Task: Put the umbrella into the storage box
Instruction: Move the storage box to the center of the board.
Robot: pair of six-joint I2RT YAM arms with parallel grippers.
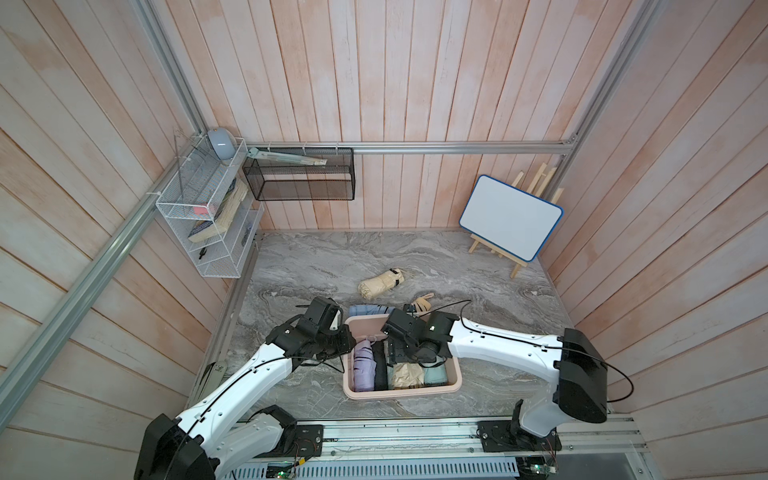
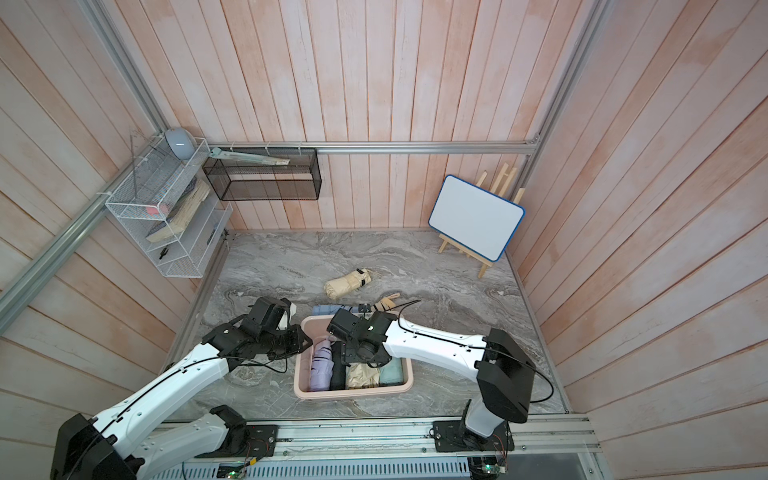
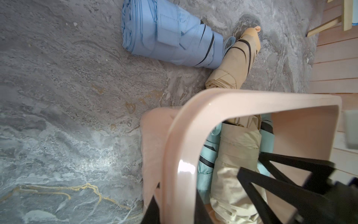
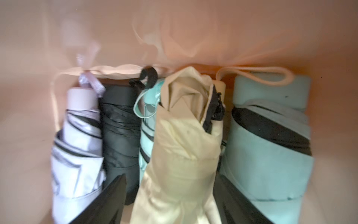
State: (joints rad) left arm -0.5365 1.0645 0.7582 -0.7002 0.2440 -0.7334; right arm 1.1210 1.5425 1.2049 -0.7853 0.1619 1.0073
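Observation:
The pale pink storage box (image 1: 399,392) (image 2: 353,392) sits near the table's front. Several folded umbrellas lie side by side in it, lilac, black, mint, cream and teal. My left gripper (image 1: 347,345) (image 3: 177,203) is shut on the box's left rim (image 3: 174,147), one finger inside and one outside. My right gripper (image 1: 394,355) (image 4: 169,175) reaches down into the box. It is open, its fingers (image 4: 108,197) on either side of the cream umbrella (image 4: 184,145) (image 1: 405,374), which rests among the others.
Behind the box lie a blue umbrella (image 1: 371,310) (image 3: 168,36) and a tan one (image 1: 422,303) (image 3: 232,64). A beige umbrella (image 1: 381,283) lies farther back. A whiteboard on an easel (image 1: 511,218) stands back right. A black mesh basket (image 1: 299,174) and a white wire rack (image 1: 208,220) hang back left.

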